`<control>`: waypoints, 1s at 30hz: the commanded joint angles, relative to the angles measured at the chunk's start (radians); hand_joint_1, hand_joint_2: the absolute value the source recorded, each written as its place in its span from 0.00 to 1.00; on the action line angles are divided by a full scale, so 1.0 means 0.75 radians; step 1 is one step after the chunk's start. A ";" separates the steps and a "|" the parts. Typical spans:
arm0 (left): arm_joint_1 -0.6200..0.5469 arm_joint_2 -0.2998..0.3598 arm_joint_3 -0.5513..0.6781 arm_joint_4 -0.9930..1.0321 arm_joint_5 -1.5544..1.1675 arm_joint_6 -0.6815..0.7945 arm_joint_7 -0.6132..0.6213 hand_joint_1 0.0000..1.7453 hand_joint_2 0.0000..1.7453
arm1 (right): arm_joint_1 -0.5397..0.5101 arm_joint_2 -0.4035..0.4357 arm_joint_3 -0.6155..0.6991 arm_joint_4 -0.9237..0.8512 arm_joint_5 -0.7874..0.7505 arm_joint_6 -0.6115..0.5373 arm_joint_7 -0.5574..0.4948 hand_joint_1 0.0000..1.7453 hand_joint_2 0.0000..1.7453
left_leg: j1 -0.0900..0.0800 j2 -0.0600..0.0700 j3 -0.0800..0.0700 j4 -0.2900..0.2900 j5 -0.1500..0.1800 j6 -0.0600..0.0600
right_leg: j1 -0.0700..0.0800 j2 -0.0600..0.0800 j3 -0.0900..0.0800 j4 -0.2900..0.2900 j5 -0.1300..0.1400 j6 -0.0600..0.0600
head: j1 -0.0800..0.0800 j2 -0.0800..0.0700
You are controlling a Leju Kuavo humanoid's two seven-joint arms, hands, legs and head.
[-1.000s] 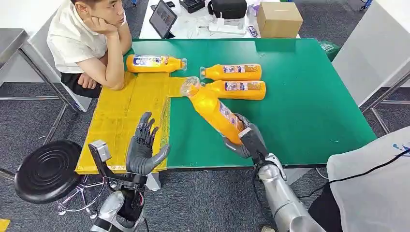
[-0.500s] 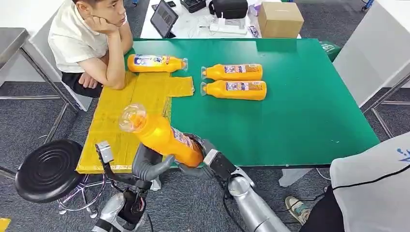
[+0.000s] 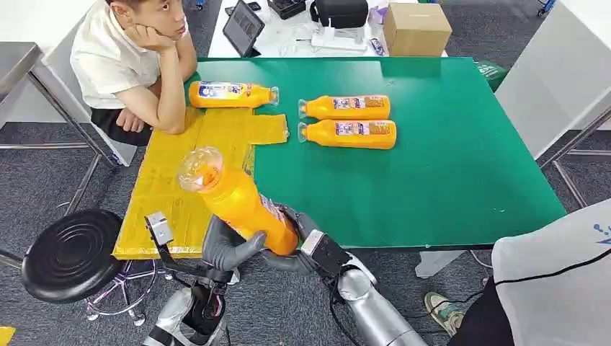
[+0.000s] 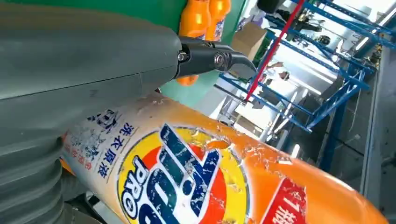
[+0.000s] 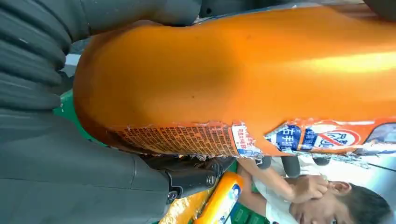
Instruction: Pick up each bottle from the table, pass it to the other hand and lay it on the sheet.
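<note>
Your tall orange plastic bottle with the clear cap hangs tilted off the near table edge, its base clasped in the right hand while the left hand cups it from beside, apparently mid-handover. Beyond lies the yellow sheet on the green table, one bottle resting there, a seated person watching.

Orange bottle held tilted above yellow sheet, three bottles lying on table
</note>
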 commanded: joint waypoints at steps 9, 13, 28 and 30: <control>-0.022 0.054 0.001 0.006 -0.056 -0.087 0.024 0.00 1.00 | -0.045 -0.060 0.102 0.030 0.053 -0.086 0.160 0.90 1.00 | 0.002 0.002 0.007 -0.001 -0.003 -0.004 | 0.002 0.000 0.008 -0.002 -0.002 -0.004 | 0.000 0.000; -0.025 0.052 -0.003 0.018 -0.081 -0.098 0.015 1.00 1.00 | -0.065 -0.070 0.151 0.052 0.145 -0.147 0.194 0.87 1.00 | 0.002 0.002 0.006 -0.001 -0.002 -0.003 | 0.002 0.001 0.006 -0.001 -0.001 -0.004 | 0.000 0.000; -0.063 0.076 -0.029 0.072 0.088 -0.310 0.066 1.00 1.00 | -0.060 -0.047 0.150 0.087 0.118 -0.095 0.100 0.89 1.00 | 0.002 0.001 0.006 -0.001 -0.002 -0.003 | 0.002 0.000 0.006 -0.001 -0.002 -0.004 | 0.000 0.000; -0.061 0.075 -0.028 0.065 0.067 -0.303 0.058 1.00 1.00 | -0.063 -0.041 0.147 0.098 0.122 -0.093 0.100 0.86 1.00 | 0.002 0.000 0.006 -0.001 -0.002 -0.003 | 0.002 -0.001 0.006 -0.001 -0.002 -0.004 | 0.000 0.000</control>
